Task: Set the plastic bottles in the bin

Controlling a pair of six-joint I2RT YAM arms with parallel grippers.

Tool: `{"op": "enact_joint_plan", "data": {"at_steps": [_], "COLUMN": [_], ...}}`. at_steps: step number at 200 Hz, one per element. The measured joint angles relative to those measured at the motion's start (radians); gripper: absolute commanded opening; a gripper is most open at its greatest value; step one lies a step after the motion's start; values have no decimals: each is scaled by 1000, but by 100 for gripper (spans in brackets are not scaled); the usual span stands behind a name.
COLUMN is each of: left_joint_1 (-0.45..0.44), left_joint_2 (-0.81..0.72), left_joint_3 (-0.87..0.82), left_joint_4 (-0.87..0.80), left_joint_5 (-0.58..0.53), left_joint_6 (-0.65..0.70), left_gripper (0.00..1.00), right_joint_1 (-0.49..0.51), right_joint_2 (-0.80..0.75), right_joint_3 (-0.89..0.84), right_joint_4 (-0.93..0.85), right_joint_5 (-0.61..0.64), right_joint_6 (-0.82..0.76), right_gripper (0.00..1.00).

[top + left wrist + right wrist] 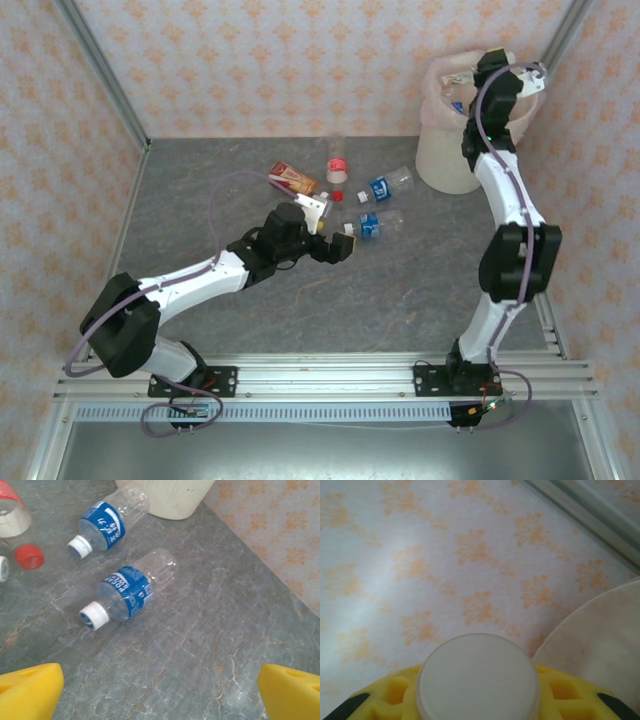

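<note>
Over the cream-white round bin [447,160] hung the right tool [478,702]; the left tool [160,692] stood wide.
The right tool clamped a white-capped bottle [477,672] at the bench's [400,300] 1 o'clock; a clear blue-labelled plastic bottle [125,592] lay at the left tool's 11 o'clock.

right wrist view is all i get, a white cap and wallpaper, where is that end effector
Observer: The right end effector hangs over the bin, at the far right corner of the table.
Operator: any bottles near the bin
Observer: A blue-label bottle lies on its side close to the bin, and a second bottle lies a little nearer the arms.
Operator: what's the left arm doing
Observer: The left end effector is open, aimed at the second bottle's cap end and not touching it.
</note>
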Motion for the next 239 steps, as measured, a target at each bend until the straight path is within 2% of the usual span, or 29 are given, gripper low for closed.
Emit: {"op": "enact_joint_plan", "data": {"at_steps": [35,48,65,84,94,103,133,157,192,239], "left_joint_1": [18,30,46,58,63,64,69,70,70,72], "left_joint_2": [-14,-23,-39,-60,-69,-76,-96,-114,-131,-156], "left_joint_3": [-34,-47,-55,-63,-64,-64,-64,-64,-64,-64], "left_joint_4": [12,14,17,21,20,19,-8,-40,-82,-109], "left_joint_5": [-39,-58,-94,-141,-167,-193,-266,-316,-369,-407], "left_joint_6": [-17,-27,-43,-64,-75,-89,-124,-150,-176,-197], "left_gripper": [100,100,100,100,100,100,100,100,100,100], "right_joint_1": [5,5,5,5,5,5,8,15,40,46], "right_joint_2": [163,196,242,283,291,292,278,220,41,-251], "right_joint_3": [162,206,297,403,439,460,493,437,277,47], "right_joint_4": [-62,-87,-141,-216,-249,-278,-365,-425,-504,-563], "right_joint_5": [127,157,180,163,135,112,44,-12,-66,-291], "right_joint_6": [-51,-93,-147,-216,-242,-276,-348,-393,-436,-443], "right_gripper": [29,35,55,71,86,91,93,94,95,96]}}
